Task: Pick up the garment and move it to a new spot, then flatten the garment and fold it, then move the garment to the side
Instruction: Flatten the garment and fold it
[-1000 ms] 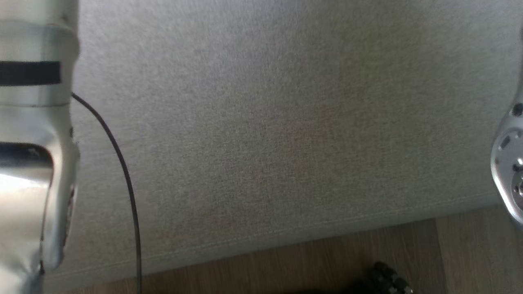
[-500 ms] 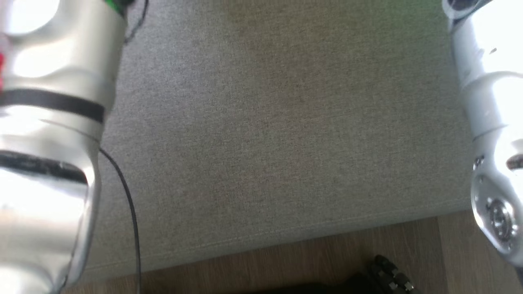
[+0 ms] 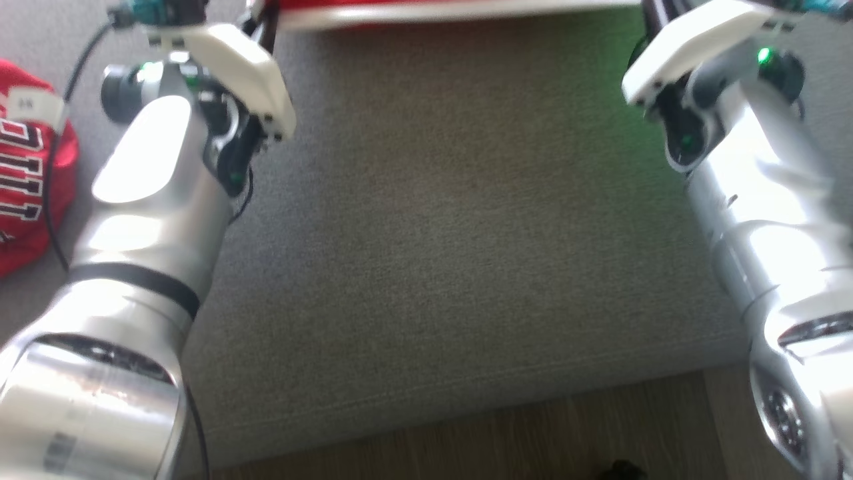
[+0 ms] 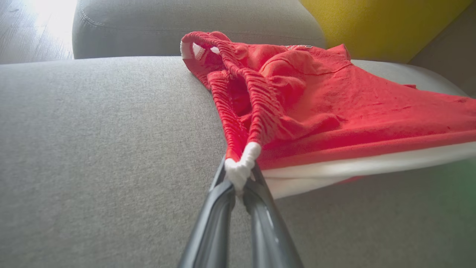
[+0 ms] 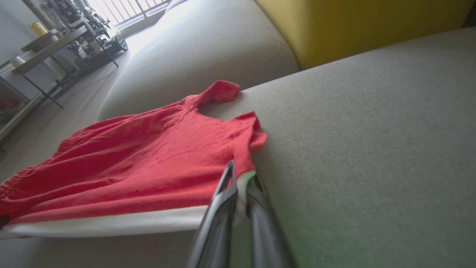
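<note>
Cropped by head view's top edge: most of garment [image 3: 453, 15]. Cut by left edge: red lettered cloth [image 3: 26, 167], wording unreadable, link to garment unclear. Too small: clutter on far table [image 5: 55, 42].

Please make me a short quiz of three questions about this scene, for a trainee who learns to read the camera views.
1. True or false: the left gripper is shut on the white hem of the red garment.
2. What does the right gripper pinch? A) a blue towel B) the same white hem C) nothing
3. Fill in: the backrest behind the grey cushion is ____.
Key: 1 true; 2 B; 3 yellow.
</note>
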